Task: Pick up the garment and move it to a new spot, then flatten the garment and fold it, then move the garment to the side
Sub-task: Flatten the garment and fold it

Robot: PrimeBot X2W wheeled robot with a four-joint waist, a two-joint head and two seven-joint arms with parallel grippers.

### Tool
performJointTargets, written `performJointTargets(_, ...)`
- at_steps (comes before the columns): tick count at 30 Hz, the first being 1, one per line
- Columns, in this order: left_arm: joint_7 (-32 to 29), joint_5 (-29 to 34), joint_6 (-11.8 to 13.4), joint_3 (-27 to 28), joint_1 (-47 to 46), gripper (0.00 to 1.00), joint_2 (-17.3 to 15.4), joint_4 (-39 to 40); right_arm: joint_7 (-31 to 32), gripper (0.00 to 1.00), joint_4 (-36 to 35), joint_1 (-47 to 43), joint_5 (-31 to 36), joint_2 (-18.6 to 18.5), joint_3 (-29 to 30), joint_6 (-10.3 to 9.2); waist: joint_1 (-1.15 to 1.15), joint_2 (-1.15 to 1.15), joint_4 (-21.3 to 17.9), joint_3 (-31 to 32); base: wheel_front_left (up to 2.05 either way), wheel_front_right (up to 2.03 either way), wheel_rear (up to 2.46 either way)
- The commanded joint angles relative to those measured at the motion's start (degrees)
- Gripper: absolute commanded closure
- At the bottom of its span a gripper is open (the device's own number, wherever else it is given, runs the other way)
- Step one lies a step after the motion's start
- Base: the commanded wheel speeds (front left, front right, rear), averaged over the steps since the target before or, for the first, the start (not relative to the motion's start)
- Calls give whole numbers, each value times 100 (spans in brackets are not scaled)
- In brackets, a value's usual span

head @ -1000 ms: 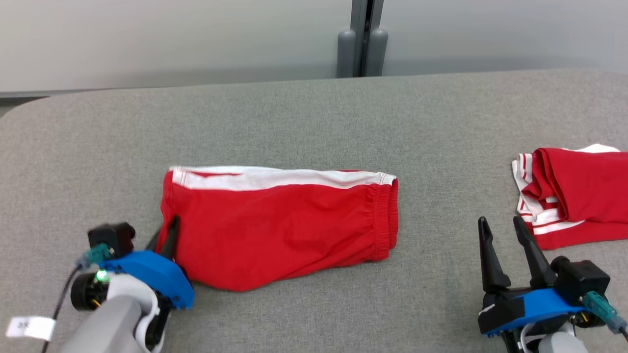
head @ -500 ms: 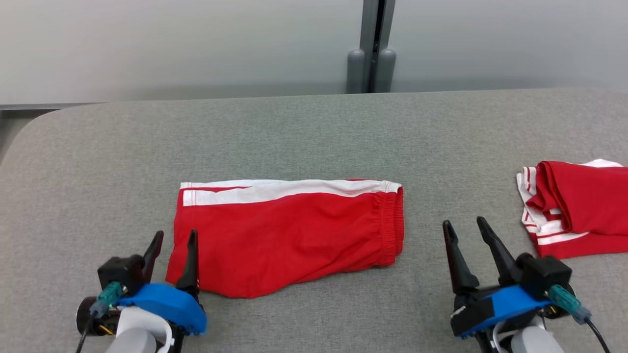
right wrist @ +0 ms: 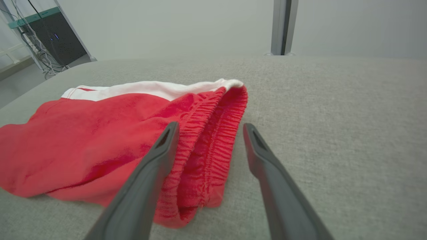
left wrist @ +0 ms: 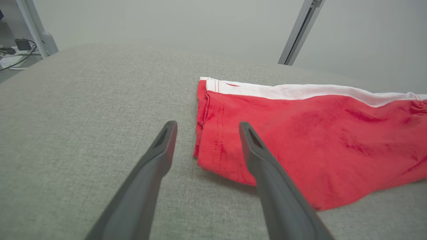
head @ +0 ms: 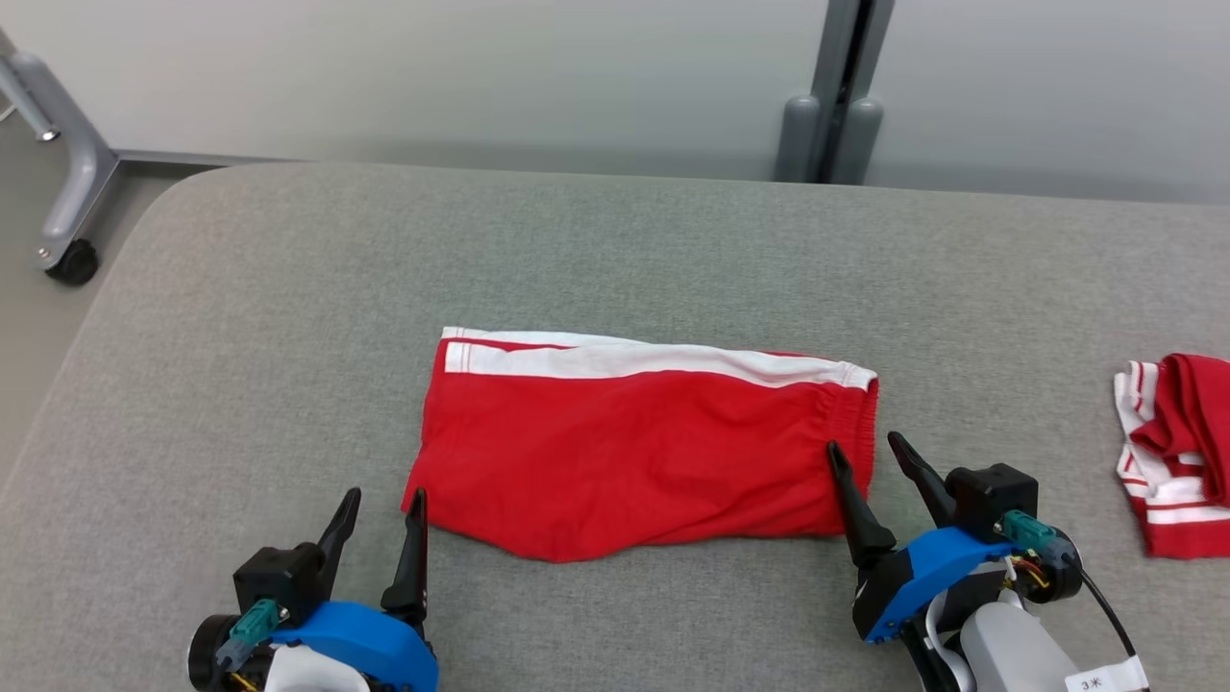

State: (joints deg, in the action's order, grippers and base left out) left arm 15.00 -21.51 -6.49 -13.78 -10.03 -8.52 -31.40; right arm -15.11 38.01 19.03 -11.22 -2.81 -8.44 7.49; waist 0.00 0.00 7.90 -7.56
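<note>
The garment (head: 644,447) is a pair of red shorts with a white side stripe, folded flat on the grey table (head: 596,259). My left gripper (head: 385,504) stands open just short of the near left corner of the shorts (left wrist: 300,133), with nothing between its fingers. At the elastic waistband end, my right gripper (head: 867,452) is open too. In the right wrist view its left finger (right wrist: 160,150) lies over the waistband (right wrist: 213,140) and the other finger sits over bare table.
A second red and white garment (head: 1177,452) lies bunched at the table's right edge. A grey post (head: 834,125) stands behind the table. A wheeled frame leg (head: 67,192) stands on the floor past the rounded far-left corner.
My left gripper let go of the shorts' left corner, opened and drew back. The right gripper came left to the waistband. The head camera has swung left, shifting the whole picture.
</note>
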Motion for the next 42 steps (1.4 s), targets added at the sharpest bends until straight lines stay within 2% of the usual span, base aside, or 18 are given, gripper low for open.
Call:
performJointTargets(1,23,58,-56,45,31,0,48,-89,-3,0,274,174,72,-19,64,0,0,0,128,-93,0,0,0)
performJointTargets(8,23,164,-113,127,-73,0,103,-139,-2,0,928,421,-79,-18,35,0,0,0,261,-255,0,0,0)
performJointTargets(16,23,96,-101,-30,-136,0,34,-116,41,0,1300,364,-1117,43,-822,12,0,0,260,-399,0,0,0)
performJointTargets(17,23,82,-101,-65,-147,0,12,-96,42,53,1246,368,-1342,57,-996,15,0,0,250,-429,0,0,0)
performJointTargets(18,23,82,-101,-65,-147,0,12,-96,42,53,1246,368,-1342,57,-996,15,0,0,250,-429,0,0,0)
performJointTargets(19,23,72,-101,-86,-155,0,-3,-87,43,68,1224,377,-1439,52,-1054,16,0,0,243,-445,0,0,0)
performJointTargets(20,24,57,-101,-100,-166,0,-13,-75,43,89,1188,398,-1508,54,-1099,16,0,0,234,-459,0,0,0)
performJointTargets(21,24,44,-101,-114,-170,0,-32,-71,43,100,1161,405,-1590,54,-1091,16,0,0,227,-465,0,0,0)
performJointTargets(28,24,42,-102,-201,-66,0,-73,-73,17,100,989,261,-1772,-34,-508,-1,0,0,137,-357,0,0,0)
performJointTargets(37,24,129,-102,-137,61,0,22,-66,-3,100,731,56,-1123,-33,791,-2,0,0,-85,-168,0,0,0)
performJointTargets(39,24,131,-103,-134,79,0,17,-84,-3,100,614,103,-1023,-22,901,0,0,0,-117,-153,0,0,0)
performJointTargets(42,24,140,-103,-176,99,0,44,-112,-3,100,429,203,-1185,-12,707,0,0,0,-116,-133,0,0,0)
